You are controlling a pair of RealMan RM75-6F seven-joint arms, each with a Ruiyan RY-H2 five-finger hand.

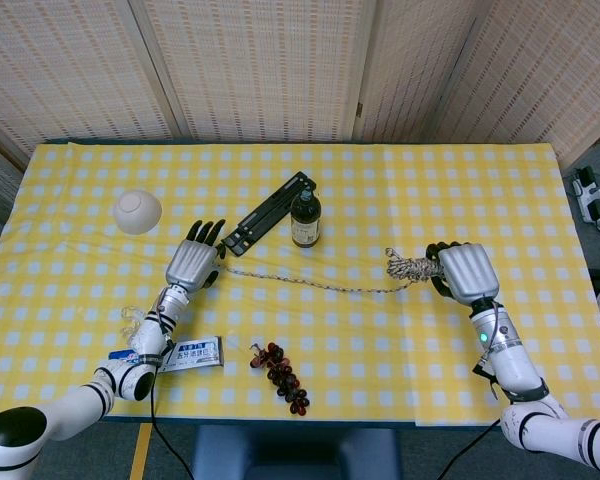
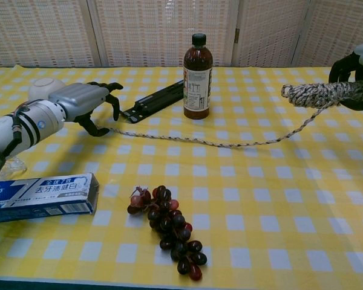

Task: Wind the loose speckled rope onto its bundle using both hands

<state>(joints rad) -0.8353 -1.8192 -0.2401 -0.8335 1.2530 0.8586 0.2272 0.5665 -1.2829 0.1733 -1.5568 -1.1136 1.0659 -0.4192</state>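
A yellow-checked counter (image 2: 278, 205) carries the scene. Nearest the robot lie one bunch of dark red grapes (image 2: 167, 229) and, to its left, one blue-and-white toothpaste box (image 2: 41, 196) on its side, with a small clear plastic object (image 2: 5, 165) just behind it (too blurred to identify).

Farther back, the loose speckled rope (image 2: 212, 142) trails across the cloth from left to right. Its free end lies at the left robot hand (image 2: 88, 103), whose fingers (image 2: 114, 104) curl downward over it with gaps between them; whether they actually pinch the strand cannot be told. At the other end the rope rises off the counter to the bundle (image 2: 317, 93), one tight speckled coil grasped in the right robot hand (image 2: 354, 81) and held above the cloth near the counter's right side.

Beyond the rope stands one brown bottle (image 2: 197, 69), upright, black cap on, filled nearly to the neck with dark liquid. Just left of it lies one black folding stand (image 2: 152, 101), flat and angled. Farthest left, one white bowl (image 1: 138, 211) sits rim-down, so its inside is hidden.
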